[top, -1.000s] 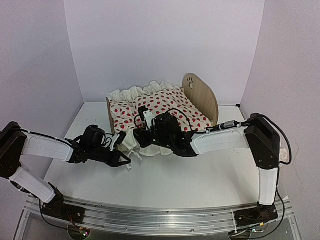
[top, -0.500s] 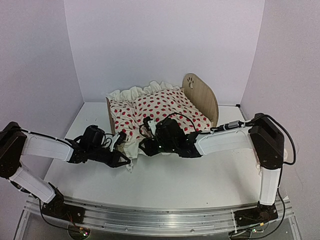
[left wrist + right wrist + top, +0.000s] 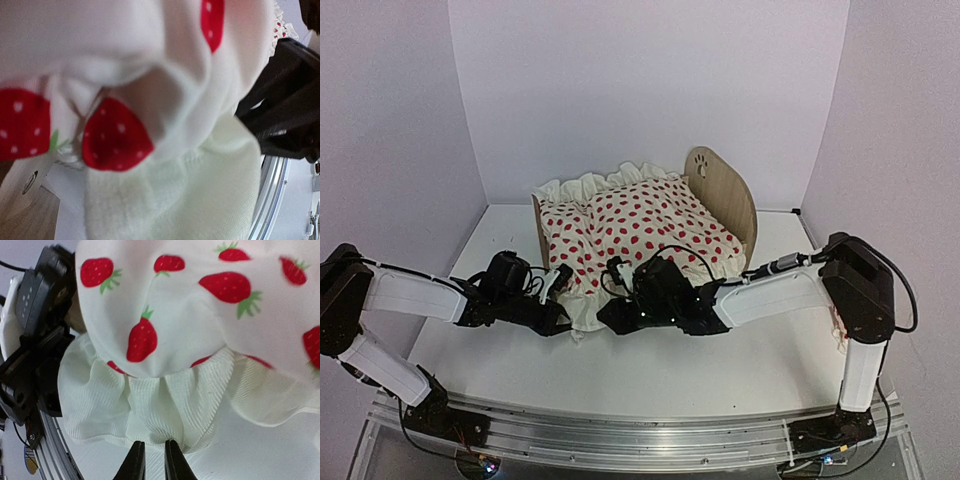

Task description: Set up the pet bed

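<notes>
- Pet bed (image 3: 725, 195) stands rear-centre on the surface (image 3: 650, 375), holding the strawberry duvet (image 3: 650, 220), now drawn nearer over its open front side
- Left fingers (image 3: 556, 316) clenched on the duvet's ruffle
- Right fingers (image 3: 134, 462), moved down to the ruffle, nearly closed; grasp unclear

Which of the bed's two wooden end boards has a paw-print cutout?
The tall rounded headboard on the right; the low footboard on the left shows only its edge.

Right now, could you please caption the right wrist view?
Right gripper at the ruffled hem of the strawberry-print duvet.
</notes>
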Action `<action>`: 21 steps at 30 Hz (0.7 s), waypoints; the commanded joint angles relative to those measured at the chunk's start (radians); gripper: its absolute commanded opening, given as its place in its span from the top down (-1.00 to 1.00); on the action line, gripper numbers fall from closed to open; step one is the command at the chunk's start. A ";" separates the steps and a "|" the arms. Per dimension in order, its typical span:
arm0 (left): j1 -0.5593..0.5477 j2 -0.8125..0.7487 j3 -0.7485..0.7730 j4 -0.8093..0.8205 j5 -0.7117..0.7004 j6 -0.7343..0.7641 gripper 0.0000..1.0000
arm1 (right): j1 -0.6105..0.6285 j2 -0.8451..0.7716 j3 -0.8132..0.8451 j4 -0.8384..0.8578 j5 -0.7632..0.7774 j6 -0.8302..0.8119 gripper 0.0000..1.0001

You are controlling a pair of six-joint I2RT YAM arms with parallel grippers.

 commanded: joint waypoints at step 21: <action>0.002 -0.019 0.013 -0.038 -0.014 0.010 1.00 | 0.066 0.224 -0.049 0.330 0.282 0.044 0.44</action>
